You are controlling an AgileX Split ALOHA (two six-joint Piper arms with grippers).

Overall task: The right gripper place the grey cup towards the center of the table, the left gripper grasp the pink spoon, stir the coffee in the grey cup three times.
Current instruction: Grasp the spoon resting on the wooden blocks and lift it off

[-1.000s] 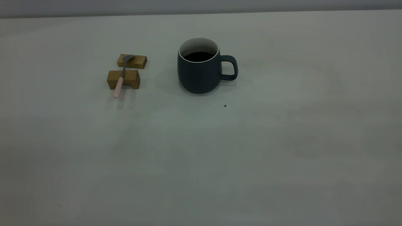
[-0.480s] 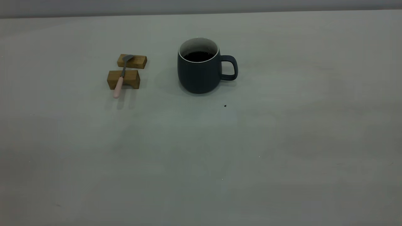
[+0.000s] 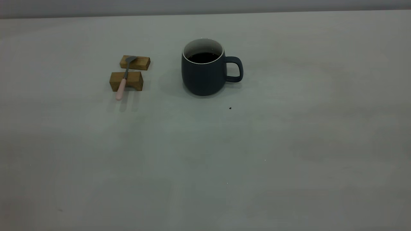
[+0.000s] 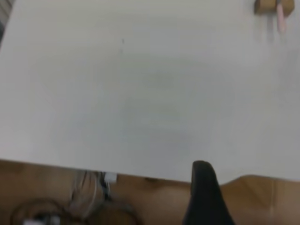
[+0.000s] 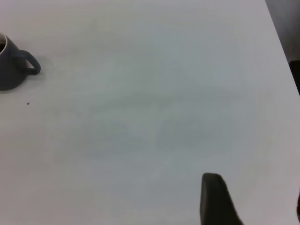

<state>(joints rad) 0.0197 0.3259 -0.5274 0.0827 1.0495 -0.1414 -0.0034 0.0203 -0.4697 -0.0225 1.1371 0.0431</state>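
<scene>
Hanging back over the near edge of the table (image 3: 289,144), the right gripper (image 5: 248,201) shows only one dark finger (image 5: 213,199) and a sliver of another at the frame edge in its own wrist view. The gap between them looks wide, so I judge it open, with nothing in it. It is well apart from the grey cup (image 5: 11,65), which that view catches far off across bare table.

The left gripper (image 4: 206,197) shows only a single dark finger (image 4: 204,187) in its wrist view, so I cannot tell how far open it is. It sits at the table's edge, with the floor and some cables showing below. The pink spoon (image 4: 280,16) is far from it.

In the exterior view neither arm appears. The grey cup (image 3: 204,69) stands upright toward the far edge, roughly midway between left and right edges, handle pointing to the right edge, coffee (image 3: 203,57) dark and level inside. The pink spoon (image 3: 122,84) lies across two wooden blocks (image 3: 126,80), left of the cup and well apart from it, handle end overhanging toward the near edge.

Compared with the two earlier pictures, nothing on the table has moved: cup, spoon, blocks and the tiny dark speck (image 3: 230,108) sit exactly as they were. That suggests the task has not really begun; the cup is not yet placed and no stirring is done.
</scene>
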